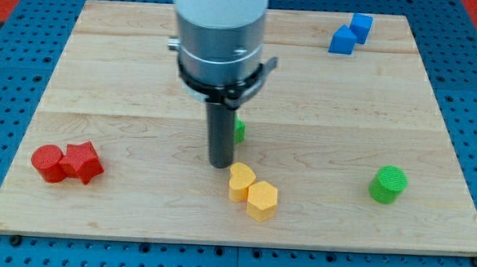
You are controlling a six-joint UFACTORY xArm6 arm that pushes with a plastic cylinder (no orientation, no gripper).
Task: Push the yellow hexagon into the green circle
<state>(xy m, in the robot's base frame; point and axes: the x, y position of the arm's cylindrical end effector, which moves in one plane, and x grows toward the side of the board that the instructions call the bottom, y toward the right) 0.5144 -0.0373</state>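
Tip [220, 164] of bare rod touches nothing, just above two touching yellow blocks: yellow hexagon [262, 201] lower right, other yellow block [241, 182] upper left. Green circle [389, 184] well right.

My tip [220, 164] up and left of yellow hexagon [262, 201], green circle [389, 184] far right.

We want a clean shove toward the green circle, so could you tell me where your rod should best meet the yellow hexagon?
I can't grip, only push. The green circle lies to the view's right of the yellow hexagon, so I'd press its left face, probably. My tip must first skirt the other yellow block, which touches the hexagon's upper left.
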